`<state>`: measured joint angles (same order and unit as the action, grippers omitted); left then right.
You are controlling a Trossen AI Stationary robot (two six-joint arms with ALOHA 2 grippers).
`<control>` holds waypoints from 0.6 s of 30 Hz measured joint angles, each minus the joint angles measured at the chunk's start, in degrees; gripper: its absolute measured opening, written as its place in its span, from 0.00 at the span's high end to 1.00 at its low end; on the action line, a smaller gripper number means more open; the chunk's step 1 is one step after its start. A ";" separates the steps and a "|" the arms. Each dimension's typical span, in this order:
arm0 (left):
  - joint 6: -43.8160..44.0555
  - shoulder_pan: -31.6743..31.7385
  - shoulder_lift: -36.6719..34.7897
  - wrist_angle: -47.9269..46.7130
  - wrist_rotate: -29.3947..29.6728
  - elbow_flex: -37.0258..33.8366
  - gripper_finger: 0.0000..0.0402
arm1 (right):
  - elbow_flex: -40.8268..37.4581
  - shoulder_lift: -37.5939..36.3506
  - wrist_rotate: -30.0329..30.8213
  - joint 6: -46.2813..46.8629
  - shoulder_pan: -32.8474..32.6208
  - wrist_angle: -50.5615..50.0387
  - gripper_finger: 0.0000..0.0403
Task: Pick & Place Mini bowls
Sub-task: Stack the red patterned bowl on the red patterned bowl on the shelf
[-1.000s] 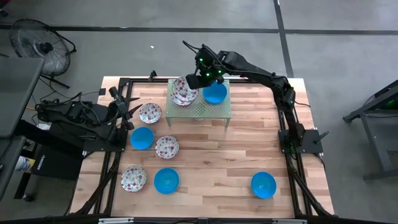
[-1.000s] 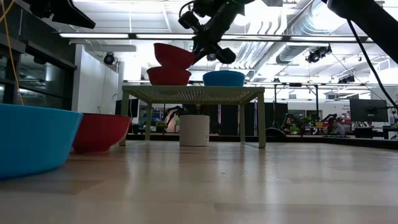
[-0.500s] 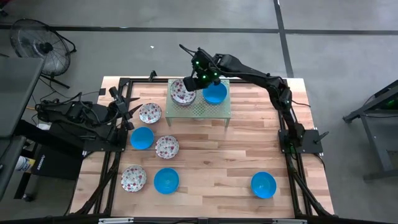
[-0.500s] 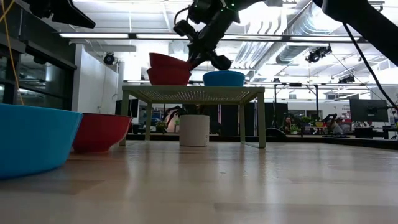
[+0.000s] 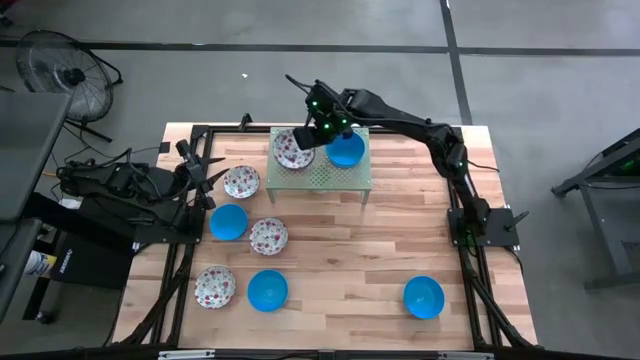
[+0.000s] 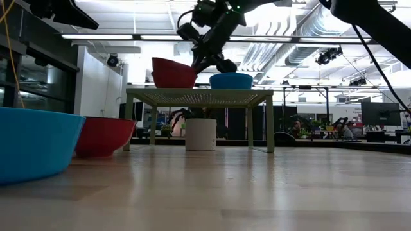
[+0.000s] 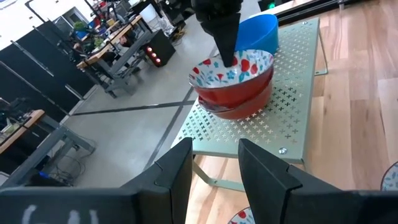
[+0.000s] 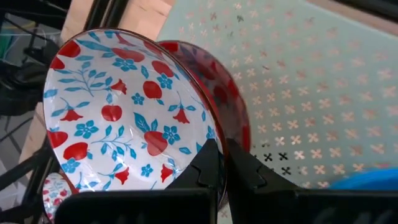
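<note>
My right gripper [image 5: 314, 128] reaches over the pale green rack [image 5: 330, 178] at the table's far side and is shut on a floral mini bowl [image 5: 293, 149]. This bowl is nested in a second floral bowl [image 7: 239, 102] on the rack top. A blue mini bowl [image 5: 346, 150] sits on the rack beside the pair, seen in the low view as the blue bowl [image 6: 231, 80] right of the stack [image 6: 173, 72]. My left gripper [image 7: 214, 168] is open, waiting at the table's left edge [image 5: 210, 182] and facing the rack. My right gripper pinches the upper floral bowl's rim [image 8: 208, 134] on the side nearest the blue bowl, one finger [image 8: 202, 168] inside the bowl and the other outside. The fingers come from above, pointing steeply down [image 7: 227, 43]. The bowl sits tilted in the bowl beneath.
More mini bowls rest on the table's left half: floral bowls [image 5: 241, 182], [image 5: 268, 236], [image 5: 214, 286] and blue bowls [image 5: 228, 221], [image 5: 267, 290]. One blue bowl [image 5: 423, 297] sits near the right front. Bare wood lies between the rack and that bowl.
My right gripper has moved down and slightly toward the table's left, still shut on the floral bowl. The bowl, held tilted above the lower bowl a second ago, has been lowered into it on the rack but is still tilted.
</note>
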<state>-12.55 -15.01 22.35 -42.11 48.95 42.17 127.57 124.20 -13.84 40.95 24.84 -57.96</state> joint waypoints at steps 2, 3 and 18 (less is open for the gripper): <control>-0.01 -0.02 0.00 0.00 0.02 0.00 0.68 | 0.00 0.02 0.04 -0.04 -0.04 -0.07 1.00; 0.01 -0.02 0.01 0.00 -0.02 0.00 0.68 | 0.00 0.00 -0.03 -0.04 -0.04 0.05 1.00; 0.01 -0.02 0.00 0.00 -0.35 0.00 0.68 | 0.00 -0.02 0.06 -0.92 0.02 0.14 0.85</control>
<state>-12.53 -15.03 22.35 -42.11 48.60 42.17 127.57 124.18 -13.78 40.03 24.86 -57.82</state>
